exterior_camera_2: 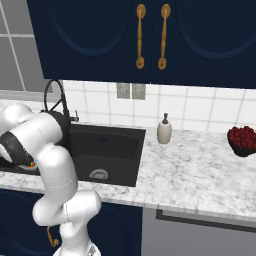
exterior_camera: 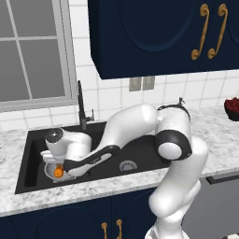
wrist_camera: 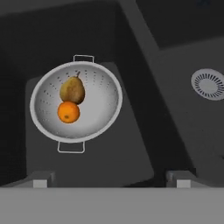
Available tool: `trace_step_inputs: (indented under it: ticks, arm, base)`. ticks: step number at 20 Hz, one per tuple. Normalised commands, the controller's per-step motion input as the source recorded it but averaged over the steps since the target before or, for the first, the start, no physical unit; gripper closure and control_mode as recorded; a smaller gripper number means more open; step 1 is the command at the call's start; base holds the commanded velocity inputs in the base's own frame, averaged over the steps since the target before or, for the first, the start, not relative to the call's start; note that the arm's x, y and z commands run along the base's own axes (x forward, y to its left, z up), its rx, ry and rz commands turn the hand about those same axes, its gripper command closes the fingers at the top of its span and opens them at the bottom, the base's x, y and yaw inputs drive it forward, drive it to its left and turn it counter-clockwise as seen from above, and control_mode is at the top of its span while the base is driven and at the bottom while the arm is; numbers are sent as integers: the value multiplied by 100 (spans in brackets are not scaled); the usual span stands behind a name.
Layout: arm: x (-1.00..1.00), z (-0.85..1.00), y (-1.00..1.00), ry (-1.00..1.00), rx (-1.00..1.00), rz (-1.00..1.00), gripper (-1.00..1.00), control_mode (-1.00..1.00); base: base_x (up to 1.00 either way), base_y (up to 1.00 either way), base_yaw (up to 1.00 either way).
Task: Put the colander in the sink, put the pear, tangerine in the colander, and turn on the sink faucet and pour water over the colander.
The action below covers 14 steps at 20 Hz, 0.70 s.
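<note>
The silvery colander (wrist_camera: 76,107) rests on the floor of the black sink's (exterior_camera: 140,149) left basin. Inside it the yellow-brown pear (wrist_camera: 72,89) lies against the orange tangerine (wrist_camera: 68,112). My gripper (wrist_camera: 111,180) hangs above the colander, open, with nothing between its fingertips (wrist_camera: 41,179). From the left base view, the tangerine (exterior_camera: 58,172) shows in the colander (exterior_camera: 50,172) just below my hand. The tall black sink faucet (exterior_camera: 81,105) stands behind the basin, apart from my hand. Water is out of view.
A round silver drain (wrist_camera: 209,84) sits in the right basin. A soap dispenser (exterior_camera_2: 164,130) stands on the marble counter right of the sink, and a bowl of red fruit (exterior_camera_2: 242,139) further right. Dark cabinets hang overhead.
</note>
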Motion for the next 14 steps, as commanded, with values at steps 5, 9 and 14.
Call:
trace_step_inputs:
  ticks: [5,9,14]
  arm:
    - [-62,95,-24,-2,0,0,-100,-100]
    - [-39,89,-38,0,0,2,-100,-100]
    - [-4,68,-78,0,0,5,-100,-100]
  base:
    - [0,0,0]
    - [0,0,0]
    - [0,0,0]
